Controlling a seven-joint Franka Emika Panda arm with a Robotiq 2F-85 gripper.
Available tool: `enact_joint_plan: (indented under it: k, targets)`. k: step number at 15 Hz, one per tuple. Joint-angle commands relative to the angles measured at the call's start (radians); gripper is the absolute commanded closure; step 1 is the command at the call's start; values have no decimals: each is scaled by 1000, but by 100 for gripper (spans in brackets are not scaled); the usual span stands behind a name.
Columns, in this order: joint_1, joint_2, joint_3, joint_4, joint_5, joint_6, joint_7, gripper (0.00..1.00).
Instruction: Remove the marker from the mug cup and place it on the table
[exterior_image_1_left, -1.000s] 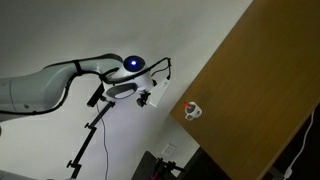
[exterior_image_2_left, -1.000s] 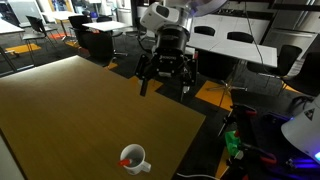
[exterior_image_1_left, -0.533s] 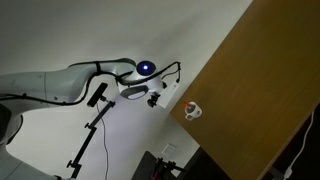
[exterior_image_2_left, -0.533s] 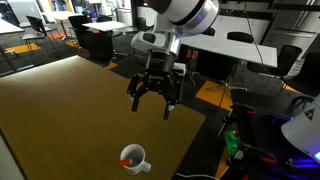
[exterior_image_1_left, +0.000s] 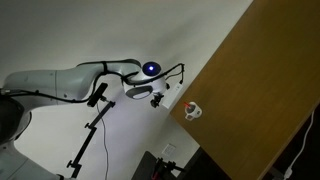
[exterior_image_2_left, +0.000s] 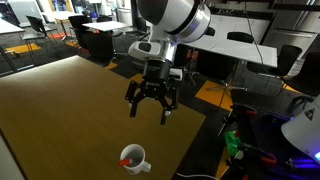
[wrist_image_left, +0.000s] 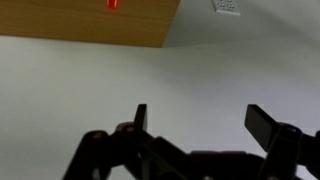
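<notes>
Red marker (exterior_image_2_left: 126, 160) is held in the mug (exterior_image_2_left: 139, 160); the wide-spread gripper (exterior_image_2_left: 150, 114), well apart above the tabletop (exterior_image_2_left: 60, 110), should be centred over it before being lowered.

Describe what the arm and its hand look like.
The arm is white with rounded segments; a blue light glows near its wrist, and a thin black cable loops there. The hand is black with two angular fingers.
</notes>
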Motion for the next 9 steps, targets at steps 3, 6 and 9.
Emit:
enact_joint_plan:
  k: [3,6,9]
  targets:
    - [-16,48,33,30,16,53,-11,0]
    - [-19,101,55,57,53,104,-36,0]
    - [-27,154,81,79,134,145,-62,0]
